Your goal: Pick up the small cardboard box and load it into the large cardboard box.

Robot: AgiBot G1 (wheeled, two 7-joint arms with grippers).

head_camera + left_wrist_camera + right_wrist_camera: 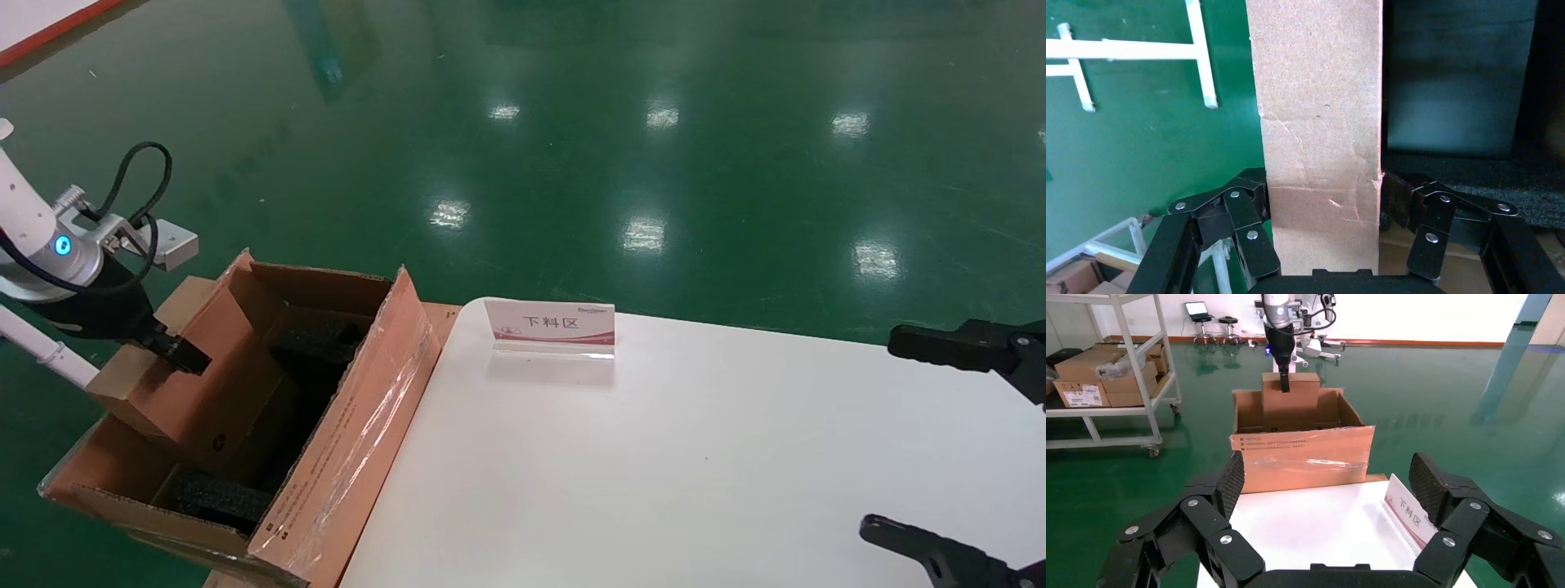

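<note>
Plain brown is seen on the small box [200, 384], with one black mark. The large box [351, 457] is brown, with shiny clear tape and black foam [315, 343]. The table [695, 457] is white, the floor [572, 122] glossy green, the sign [549, 323] white and pink.

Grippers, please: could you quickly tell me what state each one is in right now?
Left gripper: closed on the small cardboard box, over the large cardboard box.
Right gripper: open, empty.

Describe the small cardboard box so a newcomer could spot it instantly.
Start at the white table; the large cardboard box stands open against its left end. The small cardboard box stands partly lowered into it, clamped by the left gripper. It is plain and flapless, unlike the taped carton around it.
</note>
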